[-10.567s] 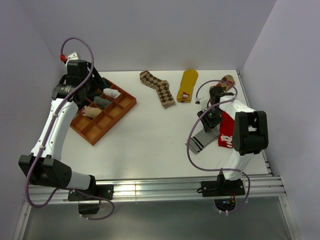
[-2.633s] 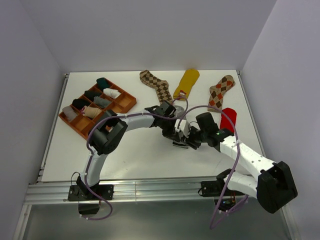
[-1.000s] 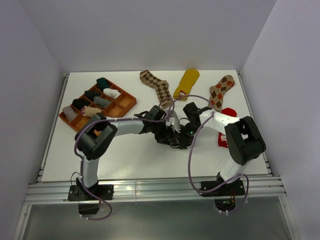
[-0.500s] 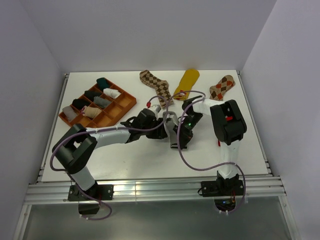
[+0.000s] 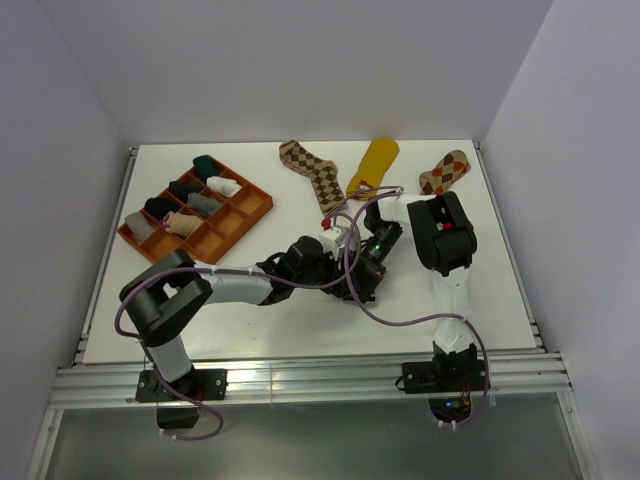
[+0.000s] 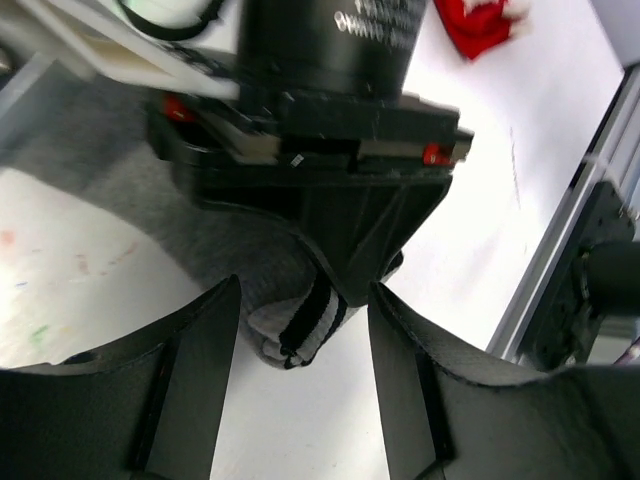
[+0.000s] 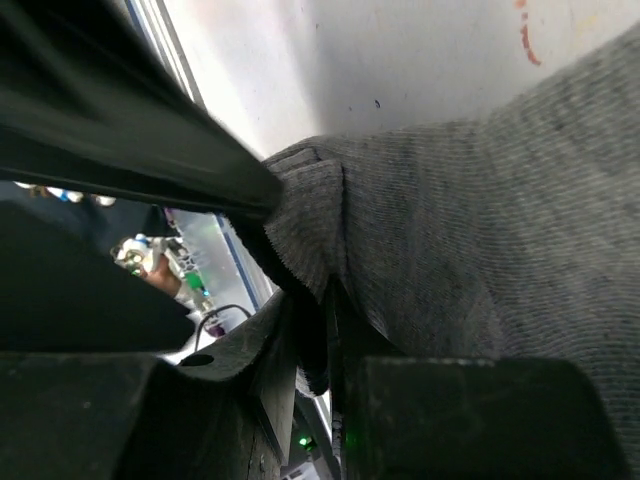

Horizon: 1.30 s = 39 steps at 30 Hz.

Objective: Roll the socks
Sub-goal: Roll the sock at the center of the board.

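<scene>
A grey sock with black stripes (image 6: 300,328) lies partly rolled on the white table. The dark body of my right gripper sits right on top of it. My right gripper (image 7: 312,345) is shut on a fold of this grey sock (image 7: 480,190). My left gripper (image 6: 303,310) is open, with its fingers (image 6: 195,370) on either side of the striped cuff end and not touching it. In the top view the left gripper (image 5: 343,278) and the right gripper (image 5: 370,268) meet at the table's middle and hide the sock. A red sock (image 6: 487,20) lies beyond them.
At the back lie a brown argyle sock (image 5: 314,174), a mustard yellow sock (image 5: 373,164) and a second argyle sock (image 5: 446,171). An orange compartment tray (image 5: 255,208) with several rolled socks stands at the left. The right arm's elbow (image 5: 440,232) rises right of centre.
My left gripper has closed somewhat and shifted right, toward the front of the table. My right arm's elbow has swung left, and its gripper has closed on the grey sock.
</scene>
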Motion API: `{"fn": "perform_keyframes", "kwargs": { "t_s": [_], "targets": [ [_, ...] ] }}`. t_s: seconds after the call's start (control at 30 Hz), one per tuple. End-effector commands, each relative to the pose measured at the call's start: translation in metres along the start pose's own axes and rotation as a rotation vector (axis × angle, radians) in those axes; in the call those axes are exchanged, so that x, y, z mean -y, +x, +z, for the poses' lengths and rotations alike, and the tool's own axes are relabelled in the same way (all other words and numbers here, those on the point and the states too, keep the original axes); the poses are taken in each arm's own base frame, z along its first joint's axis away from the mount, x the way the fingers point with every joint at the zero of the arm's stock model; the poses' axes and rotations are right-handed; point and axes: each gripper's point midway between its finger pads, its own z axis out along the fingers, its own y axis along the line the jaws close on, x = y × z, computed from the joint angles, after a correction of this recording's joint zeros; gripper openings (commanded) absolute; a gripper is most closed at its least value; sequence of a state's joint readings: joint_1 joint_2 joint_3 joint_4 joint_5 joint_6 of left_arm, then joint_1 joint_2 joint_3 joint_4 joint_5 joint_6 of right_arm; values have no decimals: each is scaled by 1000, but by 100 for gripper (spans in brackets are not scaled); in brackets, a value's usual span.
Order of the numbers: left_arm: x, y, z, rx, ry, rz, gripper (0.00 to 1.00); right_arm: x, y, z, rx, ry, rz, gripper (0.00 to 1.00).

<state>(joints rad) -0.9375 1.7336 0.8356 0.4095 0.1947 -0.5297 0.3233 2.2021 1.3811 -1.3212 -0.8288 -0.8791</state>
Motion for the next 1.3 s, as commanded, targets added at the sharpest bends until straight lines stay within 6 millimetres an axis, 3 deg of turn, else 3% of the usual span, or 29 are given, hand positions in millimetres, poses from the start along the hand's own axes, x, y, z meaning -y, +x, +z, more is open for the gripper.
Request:
{"fn": "perform_keyframes", "kwargs": {
  "t_s": [0.0, 0.17, 0.43, 0.57, 0.6, 0.67, 0.7, 0.9, 1.1, 1.27],
  "targets": [
    [20, -14, 11, 41, 99, 72, 59, 20, 2, -2, -25, 51, -21, 20],
    [24, 0, 19, -2, 138, 79, 58, 23, 2, -5, -16, 45, -3, 20],
    [19, 22, 21, -60, 142, 52, 47, 29, 3, -9, 1, 49, 16, 20],
    [18, 27, 22, -83, 139, 24, 29, 32, 2, -10, 3, 73, 14, 22],
    [16, 29, 23, -91, 131, 15, 19, 33, 1, -10, 4, 80, 13, 24],
    [13, 33, 24, -110, 115, -3, 11, 34, 0, -14, 13, 105, 7, 27],
    [12, 34, 25, -115, 105, -10, 2, 33, -2, -15, 24, 114, 1, 32],
    [1, 43, 24, -149, 26, -97, 0, 23, -17, -34, 143, 207, -53, 41],
    [-10, 62, 25, -212, -22, -152, 0, 10, -27, -68, 313, 287, -95, 46],
    [-9, 58, 26, -225, -25, -192, 0, 6, -22, -93, 424, 308, -89, 47]
  ]
}}
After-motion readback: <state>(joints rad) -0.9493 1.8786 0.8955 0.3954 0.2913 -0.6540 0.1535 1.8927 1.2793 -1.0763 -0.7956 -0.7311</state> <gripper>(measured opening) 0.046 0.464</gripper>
